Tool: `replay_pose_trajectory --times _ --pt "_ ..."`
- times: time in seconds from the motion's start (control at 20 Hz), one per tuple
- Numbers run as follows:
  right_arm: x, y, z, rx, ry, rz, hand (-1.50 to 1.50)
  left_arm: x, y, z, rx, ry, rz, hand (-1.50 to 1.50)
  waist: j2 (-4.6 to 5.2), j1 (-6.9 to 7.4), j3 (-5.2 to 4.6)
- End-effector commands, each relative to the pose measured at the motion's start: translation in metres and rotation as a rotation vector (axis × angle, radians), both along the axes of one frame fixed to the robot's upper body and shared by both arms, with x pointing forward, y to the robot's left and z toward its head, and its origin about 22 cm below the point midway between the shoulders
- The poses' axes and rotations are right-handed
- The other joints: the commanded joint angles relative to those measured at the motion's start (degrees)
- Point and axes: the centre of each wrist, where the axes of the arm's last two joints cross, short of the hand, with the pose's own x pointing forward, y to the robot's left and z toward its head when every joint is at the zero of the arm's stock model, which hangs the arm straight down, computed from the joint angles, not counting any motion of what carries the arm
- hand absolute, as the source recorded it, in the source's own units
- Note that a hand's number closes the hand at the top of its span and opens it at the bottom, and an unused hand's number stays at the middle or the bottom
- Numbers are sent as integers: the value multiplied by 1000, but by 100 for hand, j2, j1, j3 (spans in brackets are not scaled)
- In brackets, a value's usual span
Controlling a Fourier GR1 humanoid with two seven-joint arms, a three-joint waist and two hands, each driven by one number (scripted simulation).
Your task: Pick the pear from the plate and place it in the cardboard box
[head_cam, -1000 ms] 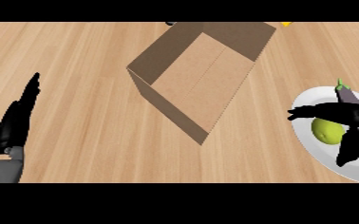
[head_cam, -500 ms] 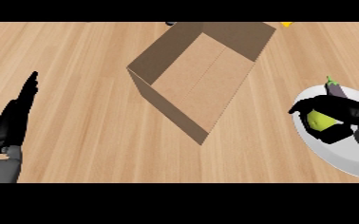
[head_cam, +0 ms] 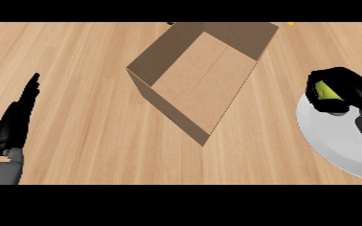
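At the wooden worktop's right edge the right hand curls round the yellow-green pear, ready for the brown cardboard box; left hand idle, fingers straight.

Right robot hand curls round pear by plate.

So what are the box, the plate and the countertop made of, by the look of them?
The box looks like plain brown cardboard, matte, with a fold line across its floor. The plate seems glazed ceramic or plastic: smooth, pale, even. The countertop shows light wood grain in planks, possibly laminate.
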Motion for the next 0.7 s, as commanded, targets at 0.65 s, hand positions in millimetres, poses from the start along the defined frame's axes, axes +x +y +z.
replay_pose_trajectory --times 0.65 --pt "2 52 135 188 -496 128 150 -12 13 -11 -18 5 14 0 -14 -32 -1"
